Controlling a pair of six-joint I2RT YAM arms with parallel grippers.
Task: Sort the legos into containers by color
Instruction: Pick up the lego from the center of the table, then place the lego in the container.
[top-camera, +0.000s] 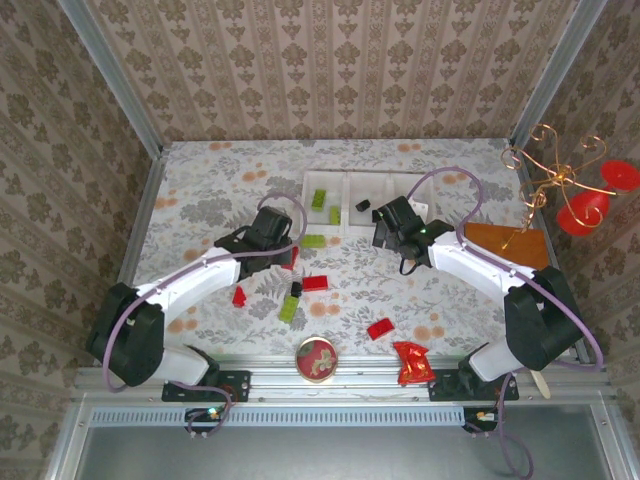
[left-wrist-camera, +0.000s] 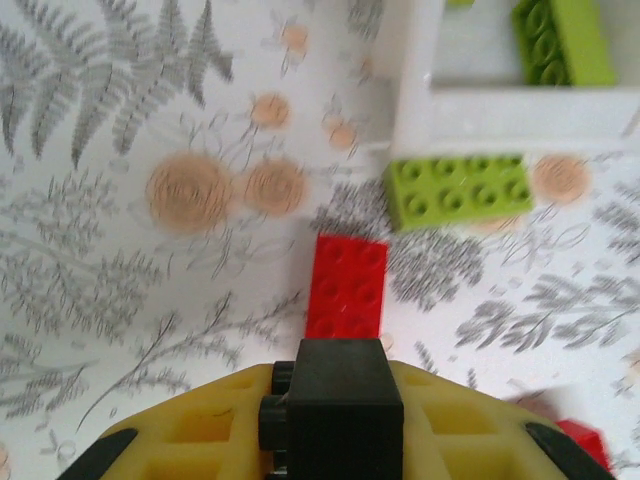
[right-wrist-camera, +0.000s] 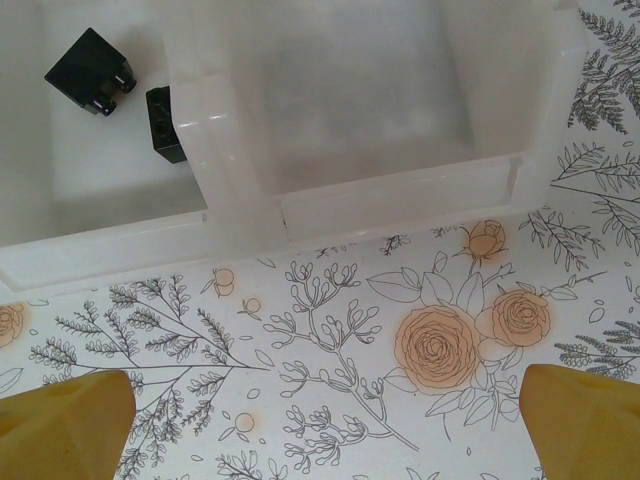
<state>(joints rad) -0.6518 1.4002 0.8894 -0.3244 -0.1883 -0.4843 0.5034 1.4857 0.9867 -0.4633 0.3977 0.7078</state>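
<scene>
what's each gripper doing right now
Left gripper: closed on a small black plastic brick.
Right gripper: open, holding nothing.

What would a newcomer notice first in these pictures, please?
Red bricks and lime-green bricks lie scattered across the middle of the floral table. Behind them the white tray holds green bricks in its left compartment and black ones in the middle. The left gripper is shut on a black brick.

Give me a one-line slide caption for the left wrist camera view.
Left pincer shut on a black brick; red brick just ahead, green brick beside the white tray.
</scene>
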